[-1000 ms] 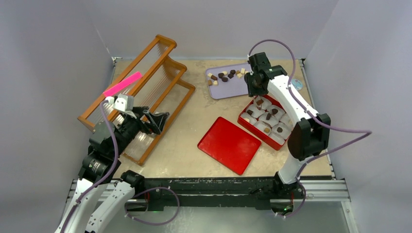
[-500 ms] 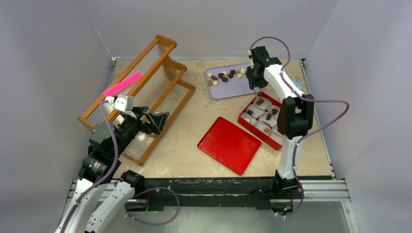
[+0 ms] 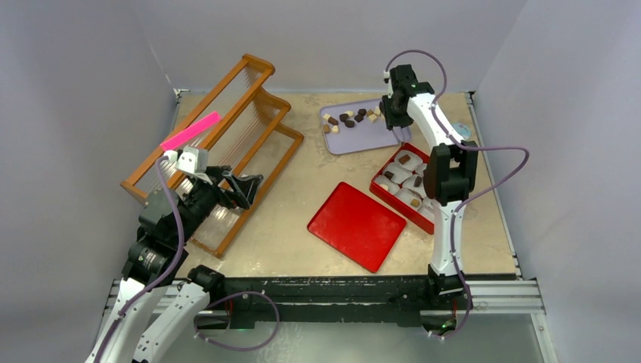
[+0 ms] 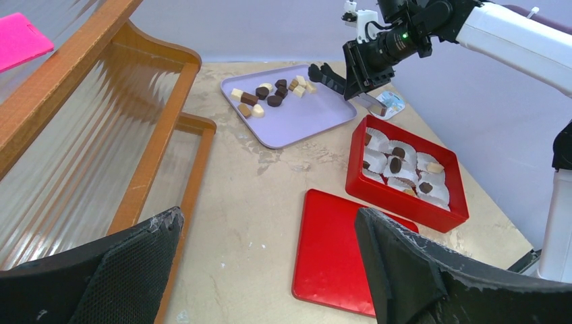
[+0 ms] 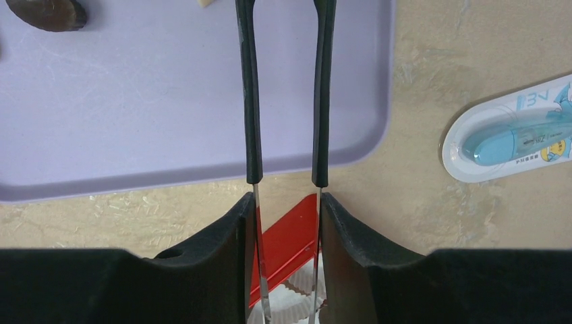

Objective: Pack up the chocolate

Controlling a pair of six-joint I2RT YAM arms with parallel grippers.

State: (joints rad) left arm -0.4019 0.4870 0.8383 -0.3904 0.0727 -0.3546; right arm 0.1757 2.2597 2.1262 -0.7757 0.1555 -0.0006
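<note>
- Right gripper (image 5: 286, 202) is out over the right end of the lilac tray (image 5: 135, 101), its black pads clamped on a pair of tweezers (image 5: 251, 101); the two sleeved blades run parallel with a bare gap, nothing pinched between them
- Left gripper (image 4: 268, 219) sits back at the near left by the wooden rack (image 3: 249, 113), jaws spread wide and empty
- The chocolate (image 3: 349, 118) lies mostly in a loose cluster on the far part of the tray, just left of the tweezers; a few pieces already sit in the white paper cups (image 4: 378, 142) of the red box (image 4: 405, 202), near right of the tray
- Risk here, I'd say: the blades are thin and slick and the pieces tiny, some rounded, so one could squirt out sideways as the blades close
- The tray looks smooth and glossy, so a nudged piece may skate away instead of being caught
- The pieces lie crowded, so a blade could knock a neighbour
- The cups look thin and pleated; a careless drop could tip or crumple one
- The flat red lid (image 3: 357, 225) lies beside the box on its near left
</note>
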